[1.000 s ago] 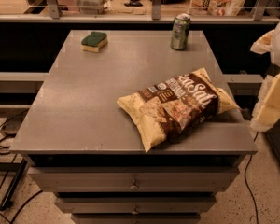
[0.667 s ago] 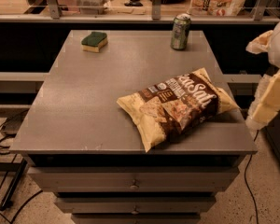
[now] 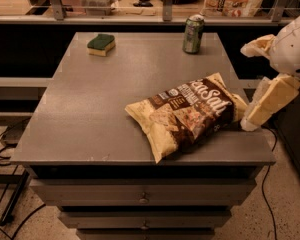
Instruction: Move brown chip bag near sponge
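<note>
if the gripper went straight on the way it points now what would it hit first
Probably the brown chip bag: the gripper, at the table's right edge, points down-left at the bag's right end. Depth is unclear; it could meet the table first.

one brown chip bag (image 3: 190,115), one sponge (image 3: 101,44), one green can (image 3: 193,33), one table (image 3: 80,114), one gripper (image 3: 250,121) at the table's right edge.
</note>
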`<move>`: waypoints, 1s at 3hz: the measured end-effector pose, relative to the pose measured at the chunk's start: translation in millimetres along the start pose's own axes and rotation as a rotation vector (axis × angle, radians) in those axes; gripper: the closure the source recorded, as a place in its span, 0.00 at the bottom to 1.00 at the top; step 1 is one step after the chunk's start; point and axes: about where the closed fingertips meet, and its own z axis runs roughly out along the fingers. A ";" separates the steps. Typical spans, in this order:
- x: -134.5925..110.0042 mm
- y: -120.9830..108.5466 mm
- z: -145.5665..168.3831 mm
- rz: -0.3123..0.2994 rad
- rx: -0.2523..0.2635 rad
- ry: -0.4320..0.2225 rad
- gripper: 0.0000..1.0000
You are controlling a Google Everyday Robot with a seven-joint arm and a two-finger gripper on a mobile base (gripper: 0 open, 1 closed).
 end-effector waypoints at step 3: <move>-11.8 -18.5 50.2 0.068 -0.007 -0.148 0.00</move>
